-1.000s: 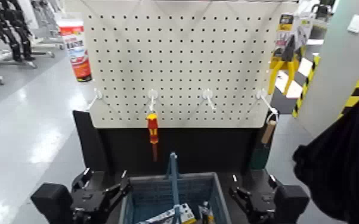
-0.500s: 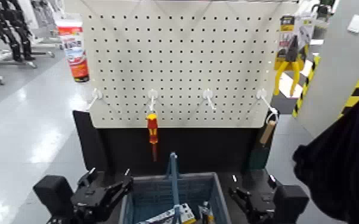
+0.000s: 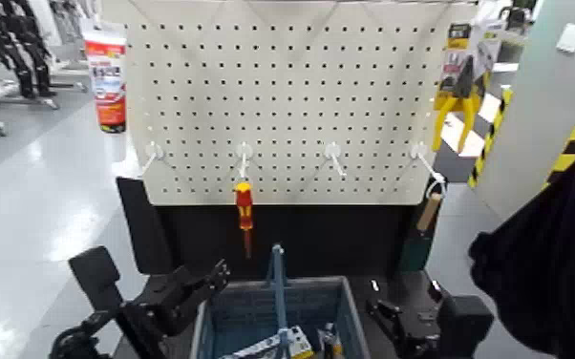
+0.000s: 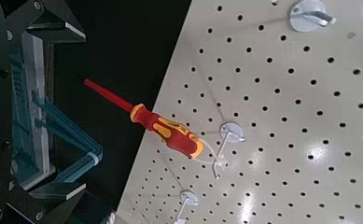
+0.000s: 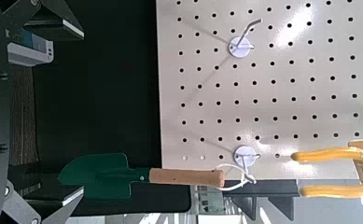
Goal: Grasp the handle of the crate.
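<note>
The blue-grey crate (image 3: 253, 320) sits at the bottom centre of the head view, below the pegboard. Its thin blue handle (image 3: 277, 282) stands upright across its middle. My left gripper (image 3: 210, 282) is open, raised and tilted just left of the crate's back corner, clear of the handle. In the left wrist view the handle (image 4: 75, 135) and the crate's rim (image 4: 43, 103) show between the spread fingers of the left gripper (image 4: 72, 110). My right gripper (image 3: 387, 313) rests open to the right of the crate; it also shows in the right wrist view (image 5: 58, 107).
A white pegboard (image 3: 291, 86) stands behind the crate. On it hang a red-yellow screwdriver (image 3: 244, 212), a green trowel (image 5: 104, 175) and yellow pliers (image 3: 456, 95). Small items (image 3: 296, 342) lie in the crate. A dark mass (image 3: 549, 258) is at right.
My left gripper has shifted a little and turned beside the crate's back left corner. The right arm and the crate have not moved.
</note>
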Controlling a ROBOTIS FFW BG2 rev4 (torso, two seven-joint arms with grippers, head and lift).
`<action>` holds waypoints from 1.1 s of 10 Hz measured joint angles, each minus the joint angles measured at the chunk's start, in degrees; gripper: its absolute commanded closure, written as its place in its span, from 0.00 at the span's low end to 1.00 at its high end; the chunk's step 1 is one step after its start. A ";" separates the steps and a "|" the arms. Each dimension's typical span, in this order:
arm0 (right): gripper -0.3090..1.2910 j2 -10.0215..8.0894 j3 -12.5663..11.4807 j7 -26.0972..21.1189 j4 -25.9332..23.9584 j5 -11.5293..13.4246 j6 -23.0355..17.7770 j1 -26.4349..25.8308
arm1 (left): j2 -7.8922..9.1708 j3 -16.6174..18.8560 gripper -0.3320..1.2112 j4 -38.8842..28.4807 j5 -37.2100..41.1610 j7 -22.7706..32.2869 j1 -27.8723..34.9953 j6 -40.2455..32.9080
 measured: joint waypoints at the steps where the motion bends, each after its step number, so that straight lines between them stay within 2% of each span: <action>1: 0.28 -0.04 0.03 0.00 0.00 -0.06 0.01 -0.07 | 0.60 0.67 0.33 0.29 4.76 0.01 -1.11 3.58; 4: 0.28 -0.05 -0.01 0.00 0.00 -0.20 -0.07 -0.08 | 2.00 1.09 0.33 2.56 17.31 0.24 -3.79 11.75; 6: 0.28 -0.05 -0.05 0.00 0.00 -0.29 -0.10 -0.01 | 3.72 0.42 0.33 4.98 26.93 1.88 -5.41 16.36; 8: 0.28 0.00 -0.04 0.00 0.00 -0.47 -0.34 -0.01 | 5.50 -2.05 0.33 10.16 37.54 1.52 -7.87 18.38; 11: 0.28 0.04 0.02 0.00 0.03 -0.61 -0.77 0.06 | 6.61 -5.64 0.33 17.01 43.96 -1.79 -12.27 20.13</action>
